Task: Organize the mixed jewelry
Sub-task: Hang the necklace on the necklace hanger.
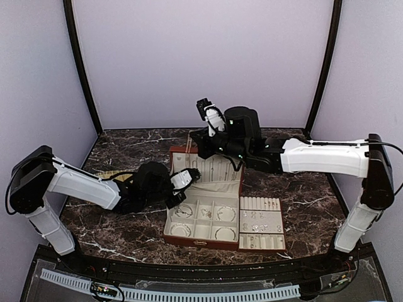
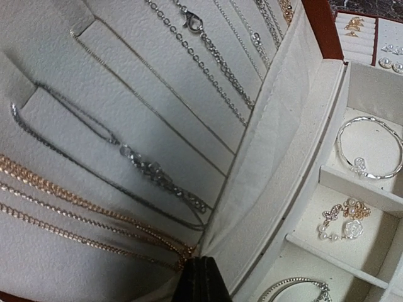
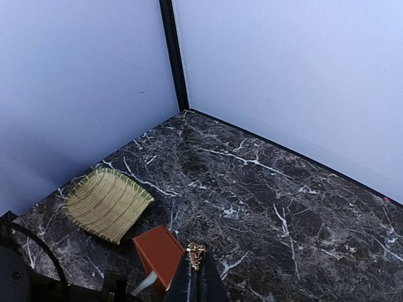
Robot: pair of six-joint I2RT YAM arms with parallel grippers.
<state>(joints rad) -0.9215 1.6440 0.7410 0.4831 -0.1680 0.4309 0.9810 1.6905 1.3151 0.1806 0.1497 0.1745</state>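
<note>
right gripper point(image 3: 196, 261) pinched tight on the upper end of long gold chains point(image 3: 196, 250) over the red-brown box point(image 3: 160, 251) corner; left gripper point(image 2: 198, 277) closed at the box's lid lining. best bet: firm pinch, slow descent into the box.

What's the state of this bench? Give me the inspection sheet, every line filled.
Surface: dark marble table.
Job's things: open box holding bangles, chains on its lid; cream tray beside it.
Clutter: woven mat.
Tools: left tool shut at the lid fold; right tool shut on gold chains.
Cables: black cable by right arm.
Surroundings: plain walls, black posts.
</note>
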